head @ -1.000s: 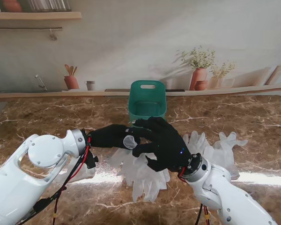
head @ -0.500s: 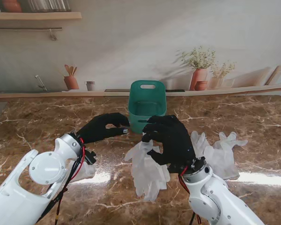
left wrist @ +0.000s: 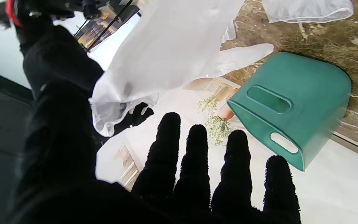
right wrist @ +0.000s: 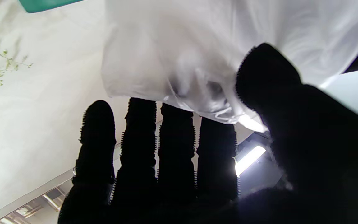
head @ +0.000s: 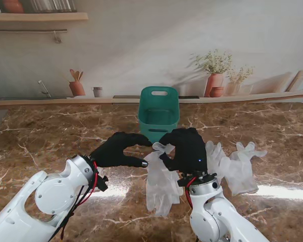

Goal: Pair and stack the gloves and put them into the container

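**Right hand pinching a translucent glove in front of the green bin**

No brand, label or writing readable on anything in view.

Surface: brown marble-pattern table [head: 50,128], glossy, with glare patches near the arms. Far edge meets a wall printed as a kitchen scene: shelf, potted plants, terracotta vases.

Container [head: 159,112]: green plastic bin with handle slots, standing upright at the far centre of the table, mouth up.

Held glove [head: 160,181]: translucent white, long axis running far-to-near, cuff end far and raised, finger end nearer to me and draping toward the table. Right hand [head: 186,149] is closed on its cuff end; the right wrist view shows thumb and fingers [right wrist: 214,146] pinching the bunched film.

Left hand [head: 117,149]: just left of the glove, thumb and fingers curled apart in a loose C, holding nothing. In its wrist view the four fingers [left wrist: 194,161] are spread and free.

More gloves [head: 237,164] lie flat on the table to the right, fingers pointing far.
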Controlling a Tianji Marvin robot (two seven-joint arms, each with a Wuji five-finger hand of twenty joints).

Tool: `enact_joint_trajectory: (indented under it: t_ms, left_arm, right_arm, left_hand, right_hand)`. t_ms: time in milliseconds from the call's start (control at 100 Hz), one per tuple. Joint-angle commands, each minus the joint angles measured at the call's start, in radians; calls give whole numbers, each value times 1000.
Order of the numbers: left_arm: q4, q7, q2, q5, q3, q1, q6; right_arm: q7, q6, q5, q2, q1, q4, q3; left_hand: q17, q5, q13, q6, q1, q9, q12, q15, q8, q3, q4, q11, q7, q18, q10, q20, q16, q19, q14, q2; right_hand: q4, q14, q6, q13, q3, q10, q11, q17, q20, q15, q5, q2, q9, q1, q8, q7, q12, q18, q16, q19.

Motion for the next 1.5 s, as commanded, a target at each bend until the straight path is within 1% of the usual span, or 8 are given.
enact_joint_trajectory:
  t_ms: [0,420,500,890,930,1080,1270,1490]
  left_arm:
    - [9,-3,0,4,12,3,-7]
    - [38,123,-21,86,94,-11,-6]
    - [49,184,-31,119,110,-13,-10]
    - [112,366,-82,45,156,-35,-46]
    - [112,362,-83,26,153,-34,-50]
    - [119,337,-82,-32,139,-34,-81]
    - [127,308,-77,-59,131,-37,-122]
    - [130,316,-77,-39,122,-36,-124]
  right_arm:
    - [23,53,-4,-8,-8,-9,-11]
    - [-20,142,-89,1,16,-5,-45]
    - [-23,138,-83,-1,14,-4,-45]
    - [-18,61,5,-16,-13,-8,-32]
    - [4,53,20,-16,-23,-15,-23]
    - [73,28,63,-14,-52,-27,15]
    - [185,10,213,-24,-95,-60,64]
    - [311,6,418,-33,-147,-124,119]
  left_hand:
    - [-20,-25,-36,23,-67,-35,-14,-32,-11,-27,27,-19,-23,-38,7,22,-17,-54,-45,-24]
    - [0,84,88,-49,89,146,22,37,107,18,26,54,160,-37,-8,134,43,-5,-17,-70]
    - [8,143,166,-113,8,254,38,81,156,525,-60,92,280,-35,-29,123,70,85,-18,-187]
    - [31,259,373,-337,241,641,387,315,155,704,-132,161,636,-59,-58,78,216,373,-11,-104]
    - [27,259,368,-341,245,632,425,319,158,703,-133,175,622,-62,-64,75,226,374,-9,-88]
    - [14,263,350,-335,272,620,507,313,137,684,-129,186,578,-73,-76,67,240,364,-9,-74]
    - [14,266,345,-329,285,616,539,297,100,664,-127,181,536,-82,-90,57,238,336,-22,-70]
    - [14,279,347,-325,284,623,542,291,85,669,-127,170,534,-81,-94,58,236,332,-25,-79]
  right_hand:
    - [27,4,15,26,-13,17,23,-1,6,30,-17,0,21,28,-6,29,26,1,40,40]
    - [20,-7,-4,37,-133,-11,74,10,-14,90,20,24,38,-7,-5,63,-10,-5,70,80]
    - [21,-9,-10,39,-139,-4,78,12,-15,90,26,29,36,-15,0,64,-13,-6,69,81]
    - [28,26,-22,98,-112,24,-81,59,-107,-68,-135,31,-144,-9,195,-81,-165,43,-31,28]
    - [143,31,68,100,-67,43,-135,60,-115,-106,-243,80,-250,-65,255,-278,-230,46,-48,23]
    - [162,51,307,86,-77,95,-211,47,-97,-175,-530,88,-443,-81,-111,-800,-394,50,-64,1]
    - [149,47,402,114,-74,137,-163,64,-58,-167,-644,64,-474,-97,-192,-806,-482,47,-43,16]
    - [87,-23,205,334,-25,-58,287,196,78,406,-177,-49,76,-70,-302,-416,0,99,284,250]
